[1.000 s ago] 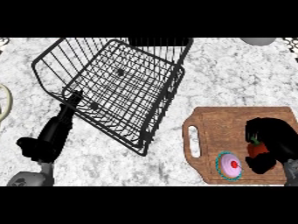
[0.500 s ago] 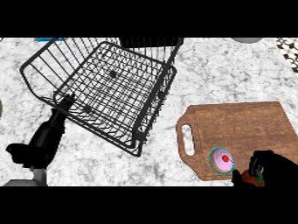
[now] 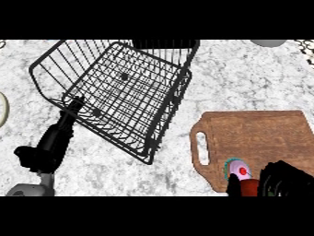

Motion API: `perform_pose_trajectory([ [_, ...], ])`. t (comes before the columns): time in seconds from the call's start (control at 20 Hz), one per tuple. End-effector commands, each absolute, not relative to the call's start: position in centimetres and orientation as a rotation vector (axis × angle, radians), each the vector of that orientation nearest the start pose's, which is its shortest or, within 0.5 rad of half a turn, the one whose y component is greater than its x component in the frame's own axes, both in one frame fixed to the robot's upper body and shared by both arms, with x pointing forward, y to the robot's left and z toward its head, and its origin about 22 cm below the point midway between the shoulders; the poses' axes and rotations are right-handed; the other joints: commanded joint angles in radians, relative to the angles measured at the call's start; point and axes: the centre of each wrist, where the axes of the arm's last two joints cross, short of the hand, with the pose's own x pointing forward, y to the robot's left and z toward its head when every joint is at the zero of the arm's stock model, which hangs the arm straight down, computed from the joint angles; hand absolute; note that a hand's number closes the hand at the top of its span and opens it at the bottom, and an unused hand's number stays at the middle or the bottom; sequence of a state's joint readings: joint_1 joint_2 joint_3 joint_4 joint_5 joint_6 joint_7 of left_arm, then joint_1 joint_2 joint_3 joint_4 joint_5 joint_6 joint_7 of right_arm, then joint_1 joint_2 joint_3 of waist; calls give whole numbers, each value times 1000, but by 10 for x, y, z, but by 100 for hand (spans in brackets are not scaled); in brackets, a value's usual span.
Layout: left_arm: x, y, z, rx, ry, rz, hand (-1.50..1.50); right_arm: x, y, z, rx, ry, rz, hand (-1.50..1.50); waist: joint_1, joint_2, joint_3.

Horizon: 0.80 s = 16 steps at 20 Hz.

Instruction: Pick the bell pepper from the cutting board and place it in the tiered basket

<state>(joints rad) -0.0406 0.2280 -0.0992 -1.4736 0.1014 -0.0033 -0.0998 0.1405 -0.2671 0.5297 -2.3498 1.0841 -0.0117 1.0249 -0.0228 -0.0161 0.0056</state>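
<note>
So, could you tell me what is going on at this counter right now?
The robot's right hand is curled round the red bell pepper at the near edge of the cutting board, beside a small round pink item. The left hand is open, fingers pointing at the wire basket. The pepper is not yet in the basket.

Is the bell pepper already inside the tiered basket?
No, outside. The bell pepper sits in the right hand at the cutting board's edge, apart from the tiered basket.

Red bell pepper [image 3: 250,187] at brown cutting board [image 3: 261,133] near edge; blk wire tiered basket [image 3: 119,87] to left
</note>
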Motion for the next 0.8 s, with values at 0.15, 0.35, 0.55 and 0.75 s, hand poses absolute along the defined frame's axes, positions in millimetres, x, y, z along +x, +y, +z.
perform_pose_trajectory([
  [0.15,259,247,-5,-73,-1533,-234,0,134,-133,202,-1011,-1398,374,150,26,14,-11],
  [0.35,258,249,-13,-69,-1526,-249,0,155,-106,221,-987,-1452,322,150,31,14,-12],
  [0.55,255,238,-16,-84,-1538,-245,0,199,-96,234,-985,-1423,317,150,51,21,-11],
  [0.75,261,241,-15,-98,-1543,-266,0,235,-87,252,-951,-1407,307,150,57,25,-10],
])
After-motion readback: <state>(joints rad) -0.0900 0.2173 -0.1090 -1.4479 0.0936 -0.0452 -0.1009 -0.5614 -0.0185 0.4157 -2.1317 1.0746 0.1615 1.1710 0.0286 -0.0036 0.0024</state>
